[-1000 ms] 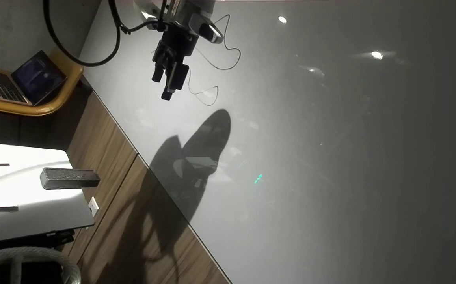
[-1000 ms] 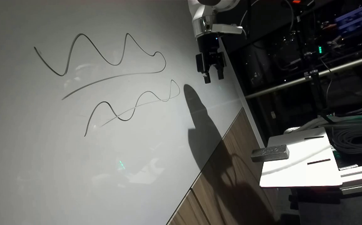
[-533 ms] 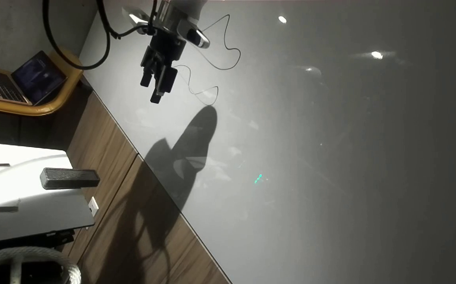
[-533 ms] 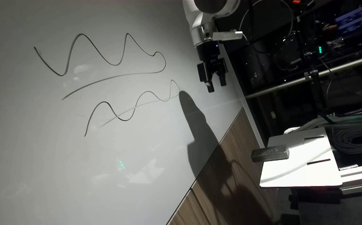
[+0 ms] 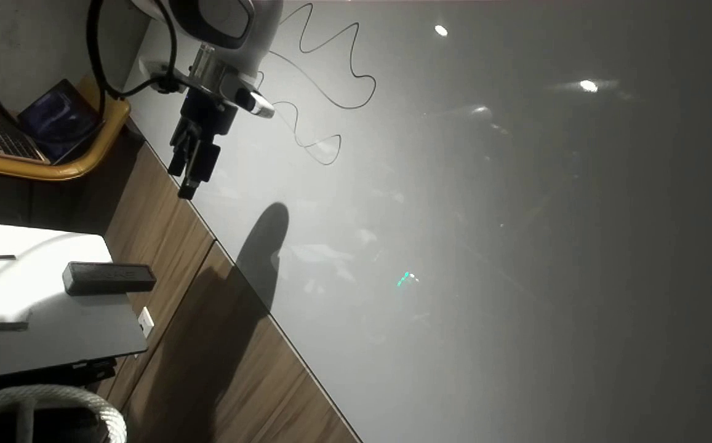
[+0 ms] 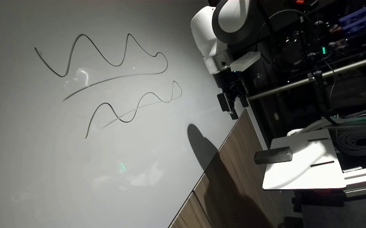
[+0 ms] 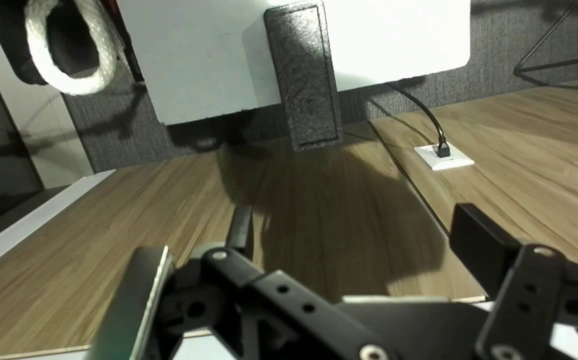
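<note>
Wrist view showed my black gripper (image 7: 361, 237) with its two fingers spread wide, holding nothing. A long, bumpy, dark grey block (image 7: 304, 75) lay ahead of me, well apart from my fingers. It rested on a flat white panel (image 7: 209, 65), and one end poked out past the edge. Brown, streaky wood panels (image 7: 169, 210) showed between the block and me. To one side was a square white wall socket (image 7: 456, 158) with a black cord (image 7: 427, 114); to the other, a thick white rope loop (image 7: 76, 86). Both exterior views showed the block lower than my gripper. In an exterior view, a big, shiny, pale board (image 6: 59, 164) had thin black wavy lines (image 6: 116, 66) on it.
</note>
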### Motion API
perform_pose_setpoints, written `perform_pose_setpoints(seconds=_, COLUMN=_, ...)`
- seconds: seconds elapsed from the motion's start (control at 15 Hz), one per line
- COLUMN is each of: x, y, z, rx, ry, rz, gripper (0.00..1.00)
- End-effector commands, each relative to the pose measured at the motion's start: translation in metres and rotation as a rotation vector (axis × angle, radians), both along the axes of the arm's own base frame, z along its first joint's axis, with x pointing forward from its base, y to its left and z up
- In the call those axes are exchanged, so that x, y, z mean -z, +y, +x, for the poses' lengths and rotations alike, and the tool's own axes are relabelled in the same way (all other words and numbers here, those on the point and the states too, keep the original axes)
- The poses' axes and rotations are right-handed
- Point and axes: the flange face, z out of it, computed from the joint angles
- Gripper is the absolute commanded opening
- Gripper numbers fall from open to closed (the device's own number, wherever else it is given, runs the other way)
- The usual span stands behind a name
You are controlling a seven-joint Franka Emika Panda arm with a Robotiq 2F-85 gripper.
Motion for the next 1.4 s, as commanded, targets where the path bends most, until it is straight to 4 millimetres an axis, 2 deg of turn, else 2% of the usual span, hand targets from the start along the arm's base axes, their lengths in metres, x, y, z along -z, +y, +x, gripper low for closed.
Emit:
perform_pose_setpoints(seconds=0.0, x=0.029, y=-0.012, z=-0.016, rx=0.014, ry=-0.013, rz=0.027, gripper=1.0)
perform_pose_setpoints(seconds=0.33, x=0.08, y=-0.017, z=-0.041, rx=-0.066, ry=0.006, rz=0.045, gripper=1.0)
perform_pose_setpoints(seconds=0.53, x=0.102, y=-0.02, z=-0.046, rx=-0.12, ry=0.028, rz=0.046, gripper=1.0)
perform_pose_setpoints(seconds=1.13, x=0.143, y=-0.028, z=-0.025, rx=-0.102, ry=0.091, rz=0.095, gripper=1.0)
perform_pose_setpoints(seconds=1.33, x=0.153, y=-0.024, z=-0.024, rx=-0.088, ry=0.095, rz=0.105, gripper=1.0)
